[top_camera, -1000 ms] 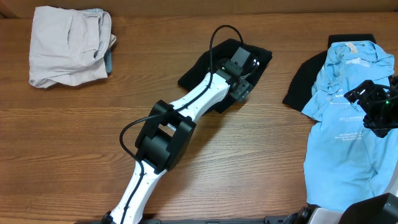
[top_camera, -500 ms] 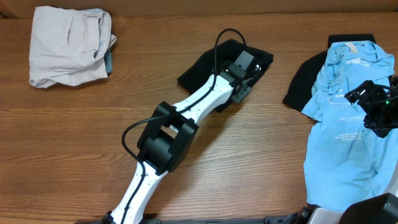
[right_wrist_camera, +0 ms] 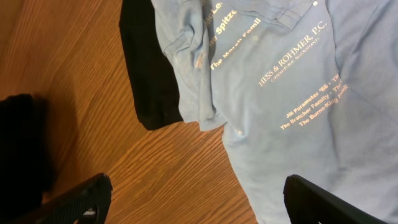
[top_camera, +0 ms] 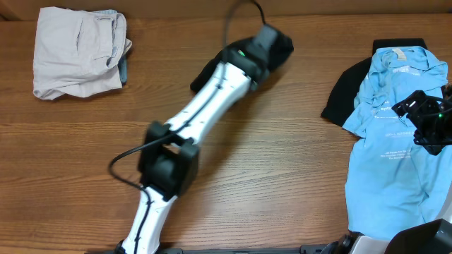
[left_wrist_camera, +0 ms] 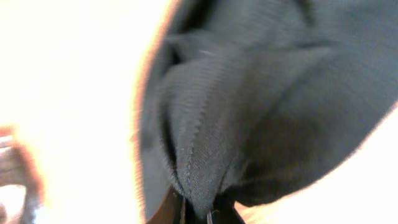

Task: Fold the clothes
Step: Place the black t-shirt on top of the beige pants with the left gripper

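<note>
A small black garment (top_camera: 280,51) hangs bunched at the far middle of the table, and my left gripper (top_camera: 263,41) is shut on it. In the left wrist view a fold of that dark cloth (left_wrist_camera: 205,143) fills the picture, pinched in the left gripper (left_wrist_camera: 198,211). On the right lie light-blue T-shirts (top_camera: 399,148) with small print, over another black garment (top_camera: 344,99). Above them my right gripper (top_camera: 424,121) hovers open and holds nothing. In the right wrist view the right gripper (right_wrist_camera: 199,202) straddles the hem of the blue shirt (right_wrist_camera: 298,93) and bare wood.
Folded pale beige trousers (top_camera: 78,53) lie at the far left corner. The wooden table (top_camera: 282,162) shows between the piles. My left arm (top_camera: 191,120) stretches diagonally from the near edge to the far middle. Black cloth (right_wrist_camera: 149,81) pokes out from under the blue shirts.
My left gripper has shut on the black garment and carried it up and toward the far edge, bunching it. The left arm swung left. The right gripper has not moved.
</note>
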Robot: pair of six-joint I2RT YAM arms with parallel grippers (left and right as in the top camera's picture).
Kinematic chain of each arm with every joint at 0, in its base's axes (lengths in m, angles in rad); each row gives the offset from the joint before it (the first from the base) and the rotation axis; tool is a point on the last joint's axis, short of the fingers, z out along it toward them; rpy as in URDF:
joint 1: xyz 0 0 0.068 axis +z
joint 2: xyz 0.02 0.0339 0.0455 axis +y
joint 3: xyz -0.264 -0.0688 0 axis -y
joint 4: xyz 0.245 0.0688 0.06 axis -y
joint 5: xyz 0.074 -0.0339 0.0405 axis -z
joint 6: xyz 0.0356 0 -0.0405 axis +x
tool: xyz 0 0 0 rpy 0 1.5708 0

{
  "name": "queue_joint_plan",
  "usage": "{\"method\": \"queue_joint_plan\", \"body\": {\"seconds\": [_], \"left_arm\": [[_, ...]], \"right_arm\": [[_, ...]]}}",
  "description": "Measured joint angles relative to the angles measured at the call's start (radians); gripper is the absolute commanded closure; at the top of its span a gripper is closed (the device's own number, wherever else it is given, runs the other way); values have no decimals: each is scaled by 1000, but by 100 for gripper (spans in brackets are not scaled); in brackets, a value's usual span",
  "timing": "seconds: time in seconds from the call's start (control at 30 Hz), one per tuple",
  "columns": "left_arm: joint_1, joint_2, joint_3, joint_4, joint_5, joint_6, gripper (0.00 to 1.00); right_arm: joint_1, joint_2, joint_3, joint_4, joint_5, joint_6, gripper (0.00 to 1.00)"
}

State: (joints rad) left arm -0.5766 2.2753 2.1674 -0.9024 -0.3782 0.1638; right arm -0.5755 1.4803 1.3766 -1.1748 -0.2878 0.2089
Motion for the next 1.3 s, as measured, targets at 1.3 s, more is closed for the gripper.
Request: {"method": "queue_joint_plan", "body": {"seconds": [1.3], "left_arm": [[895, -78, 150, 73, 16, -84, 96]], "right_arm": [[0, 0, 0, -23, 32, -11, 9]]}}
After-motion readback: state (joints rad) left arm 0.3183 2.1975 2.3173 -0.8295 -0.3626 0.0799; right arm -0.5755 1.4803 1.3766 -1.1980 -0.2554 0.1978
